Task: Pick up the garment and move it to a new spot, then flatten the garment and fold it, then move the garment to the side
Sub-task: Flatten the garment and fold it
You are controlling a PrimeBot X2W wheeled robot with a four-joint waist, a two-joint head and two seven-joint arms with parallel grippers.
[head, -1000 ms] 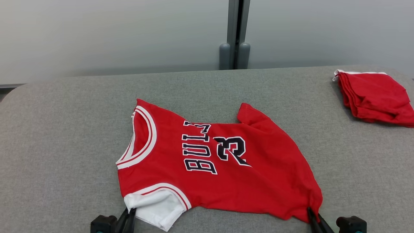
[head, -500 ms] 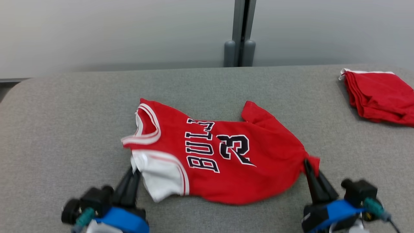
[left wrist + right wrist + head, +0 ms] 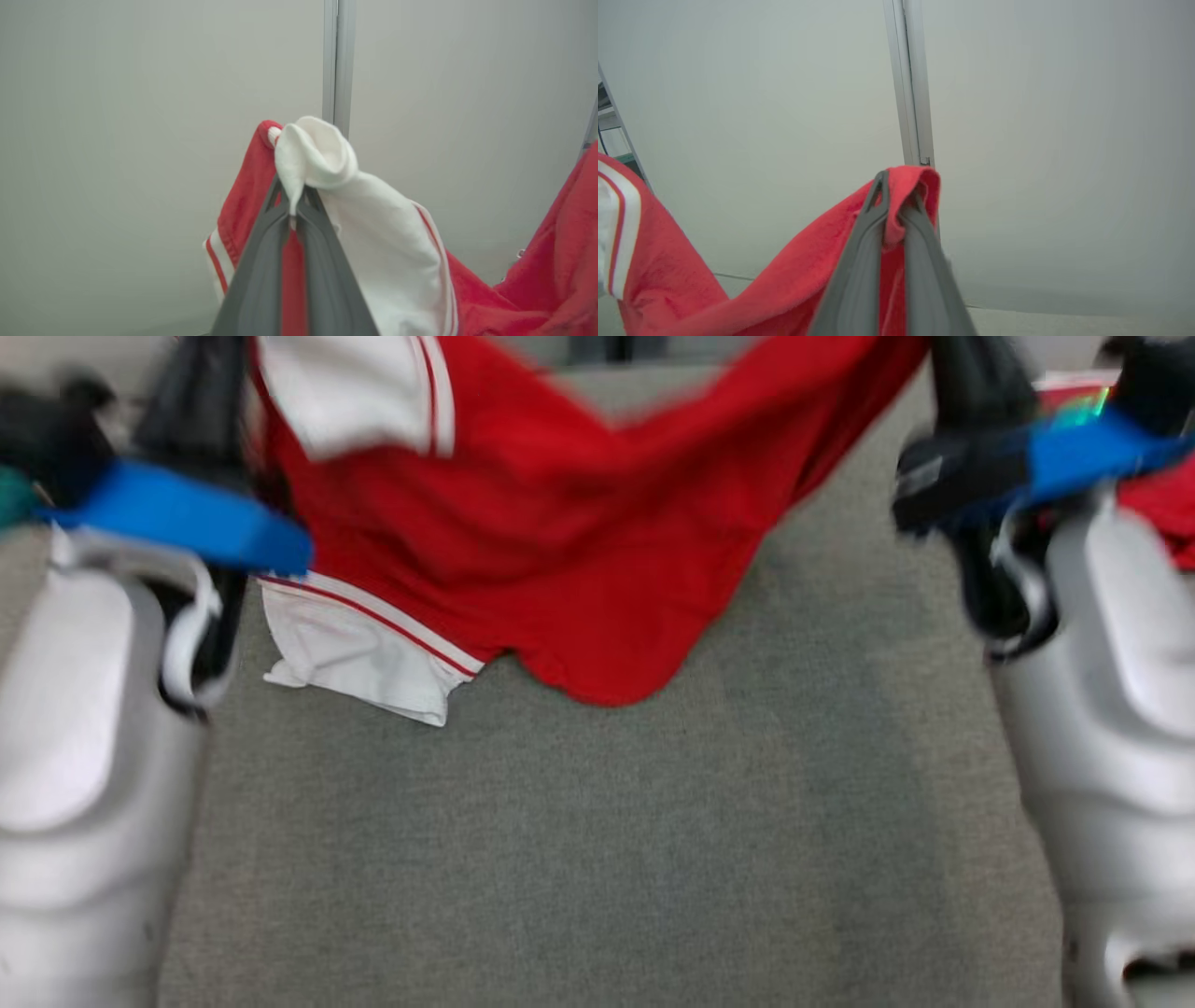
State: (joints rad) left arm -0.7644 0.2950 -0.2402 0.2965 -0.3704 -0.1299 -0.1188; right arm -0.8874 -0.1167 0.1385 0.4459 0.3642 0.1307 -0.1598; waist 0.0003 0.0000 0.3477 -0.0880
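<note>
In the left wrist view, the left gripper [image 3: 292,212] had its two dark fingers pressed together on a bunched white sleeve edge of the red-and-white knit basketball jersey [image 3: 383,233]. The cloth rolled over the tips in a loose knot. I judged that bite shallow, so a sharp swing could have pulled the sleeve free.

In the right wrist view, the right gripper [image 3: 894,200] was pinching a folded red corner of the hem, and only a small lip of cloth showed past the fingertips. That corner could have slipped too if the arms spread and drew the fabric taut.

In the blurred head view, the jersey hung slung between both raised arms, sagging in the middle above the grey fabric-covered table [image 3: 597,859]. I could not tell whether its lowest fold touched. Laid down like that, the belly might have landed first and doubled under itself. A carry to the right risked brushing the folded red cloth pile [image 3: 1162,509].
</note>
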